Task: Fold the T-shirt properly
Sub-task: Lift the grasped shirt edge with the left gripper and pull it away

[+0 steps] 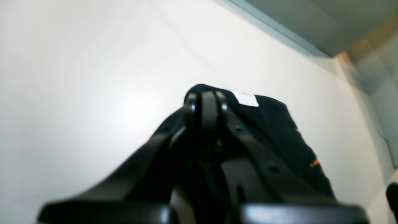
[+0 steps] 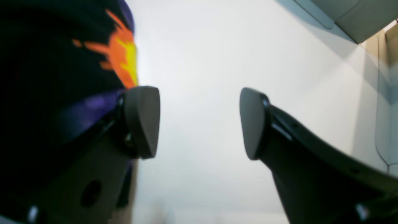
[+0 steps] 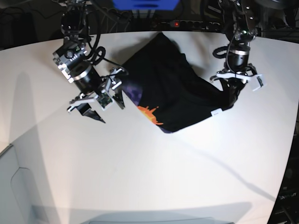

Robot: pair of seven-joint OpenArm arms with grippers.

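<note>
The black T-shirt (image 3: 177, 88) lies bunched across the back middle of the white table (image 3: 140, 172), its orange-and-purple graphic (image 3: 150, 114) at the near-left edge. My left gripper (image 3: 231, 101) is shut on the shirt's right edge, beside the small white tag (image 3: 216, 112). In the left wrist view the shut gripper (image 1: 207, 99) pinches black cloth (image 1: 279, 137) next to the tag (image 1: 247, 99). My right gripper (image 3: 111, 112) is open and empty at the shirt's left edge. In the right wrist view the gripper (image 2: 199, 123) holds nothing, and the shirt (image 2: 46, 62) and graphic (image 2: 121, 59) lie against the left finger.
A power strip with a red light (image 3: 175, 23) and a blue object (image 3: 145, 3) sit behind the table's back edge. A grey panel (image 3: 14, 186) stands at the front left. The table's right edge runs near the left arm.
</note>
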